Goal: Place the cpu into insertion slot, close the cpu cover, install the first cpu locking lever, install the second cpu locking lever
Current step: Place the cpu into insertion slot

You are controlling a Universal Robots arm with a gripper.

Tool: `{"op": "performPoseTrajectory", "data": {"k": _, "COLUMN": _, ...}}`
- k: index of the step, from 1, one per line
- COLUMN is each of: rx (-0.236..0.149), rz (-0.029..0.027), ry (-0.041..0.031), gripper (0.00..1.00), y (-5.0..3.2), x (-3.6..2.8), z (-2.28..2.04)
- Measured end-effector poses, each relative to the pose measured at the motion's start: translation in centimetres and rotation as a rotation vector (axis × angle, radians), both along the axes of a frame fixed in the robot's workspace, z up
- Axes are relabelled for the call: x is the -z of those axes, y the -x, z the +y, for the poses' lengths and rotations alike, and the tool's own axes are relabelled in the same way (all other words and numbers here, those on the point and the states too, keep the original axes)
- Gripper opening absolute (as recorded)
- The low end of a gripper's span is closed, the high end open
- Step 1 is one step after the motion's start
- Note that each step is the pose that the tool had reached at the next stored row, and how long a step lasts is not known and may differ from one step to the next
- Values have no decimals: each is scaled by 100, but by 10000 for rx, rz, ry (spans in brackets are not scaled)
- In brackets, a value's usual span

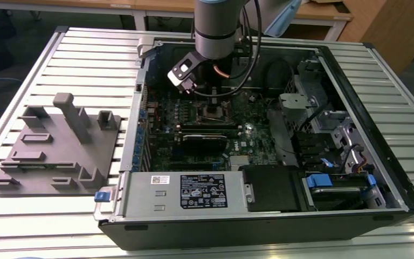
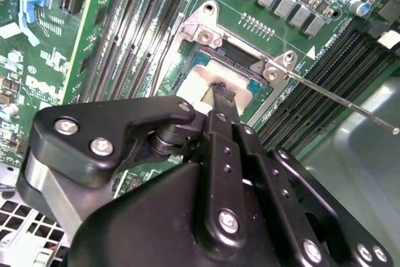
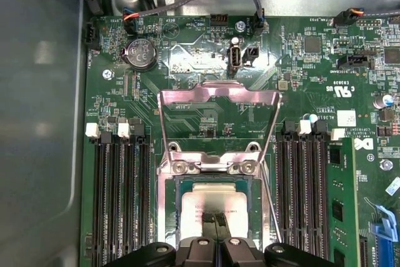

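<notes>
I see a printed label on the power supply and white lettering on the board — none legible to me.

The cpu sits in the insertion slot, between memory slots.

Silver slatted table spans frame, edge to edge. Grey fixture plate with upright blocks lies flat, left of centre. Open black computer case lies on side, centre to right, just beside plate.
</notes>
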State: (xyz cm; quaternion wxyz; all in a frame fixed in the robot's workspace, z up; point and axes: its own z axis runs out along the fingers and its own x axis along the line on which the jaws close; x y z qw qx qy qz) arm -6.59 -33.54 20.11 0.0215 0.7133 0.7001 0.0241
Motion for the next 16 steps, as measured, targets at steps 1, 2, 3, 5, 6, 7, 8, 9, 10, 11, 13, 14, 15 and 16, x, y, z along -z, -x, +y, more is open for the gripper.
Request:
{"op": "performPoseTrajectory", "data": {"k": 1, "rx": 1, "rz": 1, "ry": 1, "gripper": 10, "y": -2, "x": 3, "z": 0}}
{"op": "performPoseTrajectory", "data": {"k": 2, "rx": 1, "rz": 3, "ry": 4, "gripper": 10, "y": -3, "x": 3, "z": -1}}
{"op": "performPoseTrajectory", "data": {"k": 3, "rx": 2, "rz": 3, "ry": 4, "gripper": 10, "y": -3, "x": 3, "z": -1}}
{"op": "performPoseTrajectory", "data": {"k": 5, "rx": 2, "rz": 3, "ry": 5, "gripper": 10, "y": -4, "x": 3, "z": -1}}
{"op": "performPoseTrajectory", "data": {"k": 6, "rx": 1, "rz": 2, "ry": 4, "gripper": 10, "y": -4, "x": 3, "z": -1}}
{"op": "performPoseTrajectory", "data": {"k": 7, "rx": 1, "rz": 2, "ry": 4, "gripper": 10, "y": -4, "x": 3, "z": 0}}
{"op": "performPoseTrajectory", "data": {"k": 8, "rx": 1, "rz": 1, "ry": 2, "gripper": 10, "y": -5, "x": 7, "z": 0}}
{"op": "performPoseTrajectory", "data": {"k": 9, "rx": 1, "rz": 1, "ry": 2, "gripper": 10, "y": -5, "x": 15, "z": 0}}
{"op": "performPoseTrajectory", "data": {"k": 10, "rx": 1, "rz": 6, "ry": 9, "gripper": 10, "y": -4, "x": 21, "z": -1}}
{"op": "performPoseTrajectory", "data": {"k": 11, "rx": 1, "rz": 8, "ry": 12, "gripper": 10, "y": -3, "x": 24, "z": -2}}
{"op": "performPoseTrajectory", "data": {"k": 13, "rx": 1, "rz": 6, "ry": 9, "gripper": 10, "y": -4, "x": 26, "z": -2}}
{"op": "performPoseTrajectory", "data": {"k": 14, "rx": 1, "rz": 5, "ry": 7, "gripper": 10, "y": -4, "x": 27, "z": -1}}
{"op": "performPoseTrajectory", "data": {"k": 15, "rx": 1, "rz": 3, "ry": 6, "gripper": 10, "y": -4, "x": 29, "z": -1}}
{"op": "performPoseTrajectory", "data": {"k": 16, "rx": 1, "rz": 5, "ry": 7, "gripper": 10, "y": -4, "x": 32, "z": -1}}
